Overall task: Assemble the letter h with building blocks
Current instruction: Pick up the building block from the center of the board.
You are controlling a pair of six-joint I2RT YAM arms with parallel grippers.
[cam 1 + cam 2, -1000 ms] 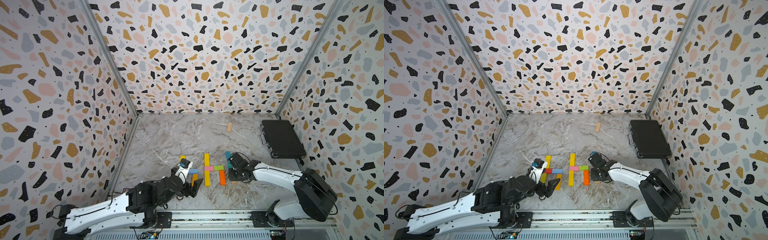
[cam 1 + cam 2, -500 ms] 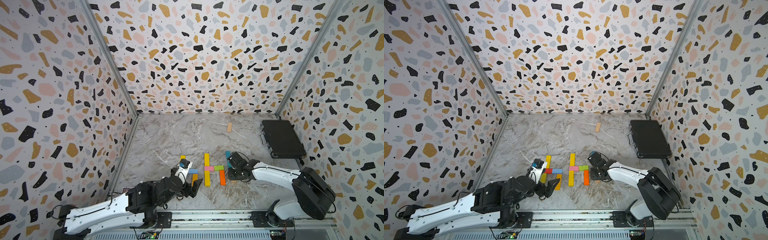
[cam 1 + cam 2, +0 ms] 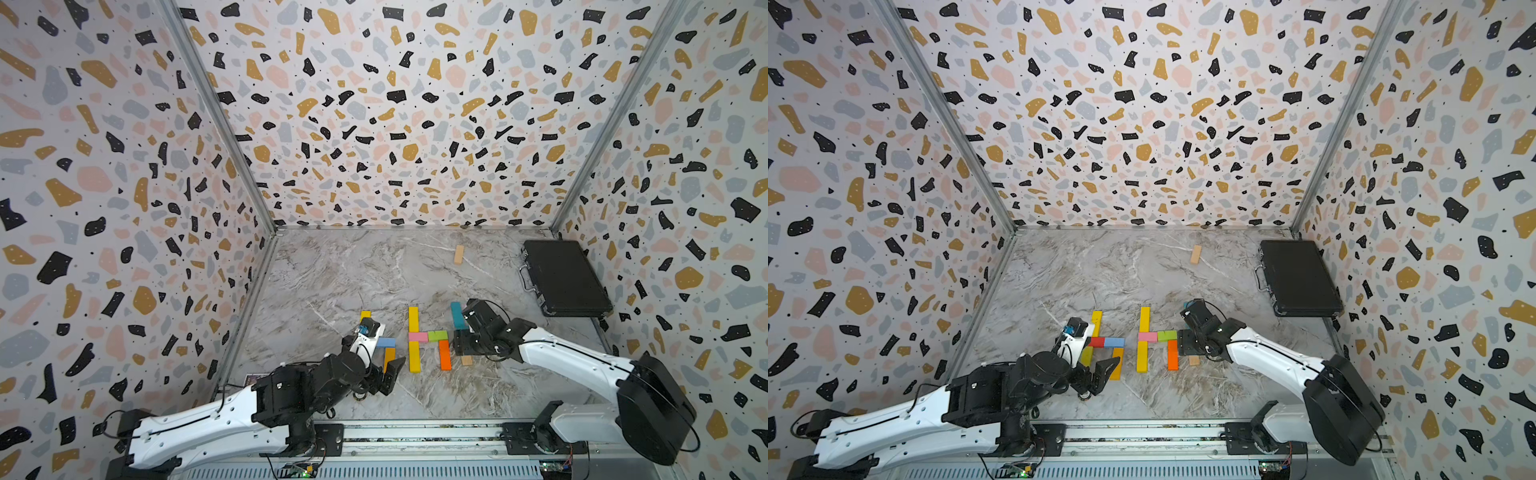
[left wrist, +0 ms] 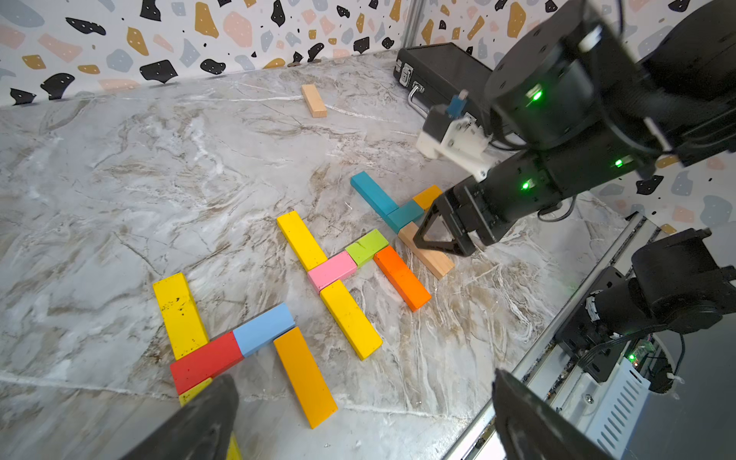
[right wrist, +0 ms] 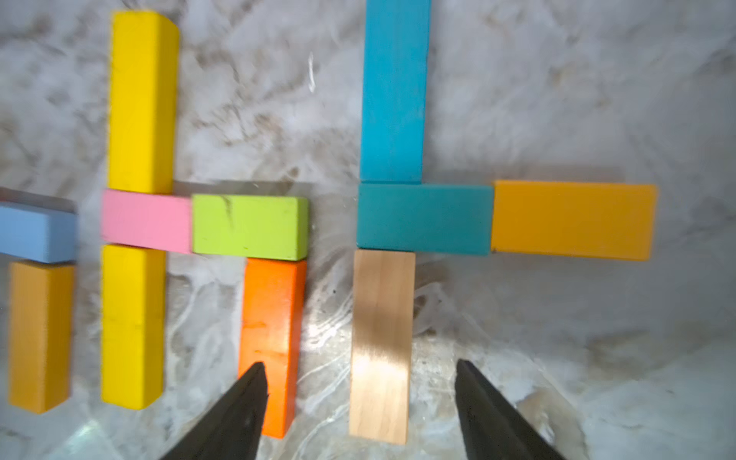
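Note:
Building blocks lie flat in three groups. My right gripper (image 5: 358,364) is open, its fingers standing either side of a plain wood block (image 5: 380,318) without touching it. That block lies end-on against a short teal block (image 5: 422,219), which joins a long teal block (image 5: 394,91) and an amber block (image 5: 573,221). The middle group has two yellow blocks (image 3: 413,320), a pink (image 3: 417,336), a green (image 3: 437,335) and an orange (image 3: 444,354) one. My left gripper (image 4: 362,380) hangs open and empty near the left group's red block (image 4: 205,360), blue block (image 4: 263,328) and amber block (image 4: 304,376).
A shut black case (image 3: 563,276) lies at the right by the wall. A loose plain wood block (image 3: 458,254) sits far back. Patterned walls close three sides, and the metal rail (image 3: 415,432) runs along the front edge.
My right gripper's jaws have spread apart from the plain wood block, which stays on the floor under the short teal block. The left arm has not moved.

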